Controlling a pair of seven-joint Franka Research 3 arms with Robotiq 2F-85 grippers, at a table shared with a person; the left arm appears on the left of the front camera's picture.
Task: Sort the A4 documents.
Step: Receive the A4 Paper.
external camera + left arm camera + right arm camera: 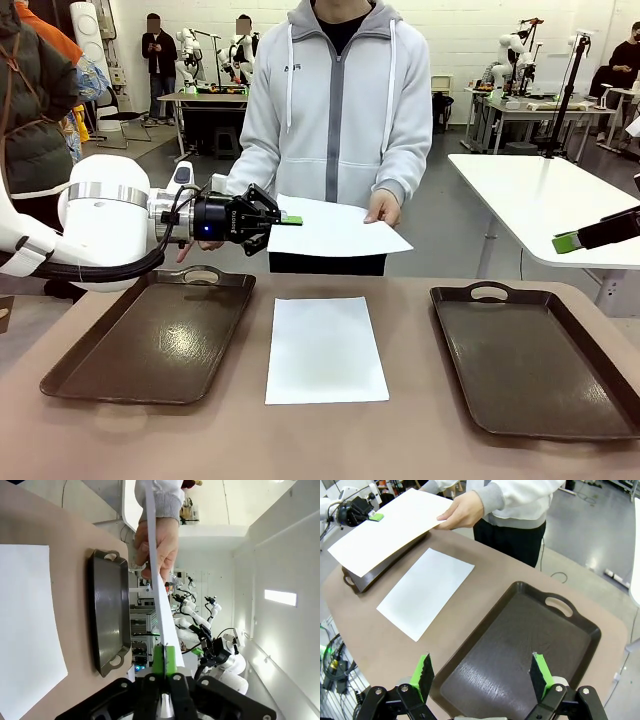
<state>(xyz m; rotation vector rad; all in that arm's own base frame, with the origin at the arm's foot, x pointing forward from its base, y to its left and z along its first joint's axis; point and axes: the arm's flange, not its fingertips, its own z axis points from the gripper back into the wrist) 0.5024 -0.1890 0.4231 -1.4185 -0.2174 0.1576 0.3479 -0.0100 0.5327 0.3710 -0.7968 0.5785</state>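
- White A4 sheet point(340, 228) is in the air over the far side of the surface point(330, 440), held between the left tool point(285, 218) and the person's hand point(383, 208).
- Left tool has its green pads clamped together on the left edge of this sheet. From its own wrist camera the paper is seen edge-on, caught between the two fingers.
- The person's hand grips the opposite edge of the same sheet.
- A second A4 sheet point(325, 350) lies flat on the surface between the left tray point(150, 340) and the right tray point(530, 360), touching neither of them.
- Right tool point(482, 672) hangs above the right tray, fingers wide apart, gripping nothing.
- Both trays are dark brown, with handles.
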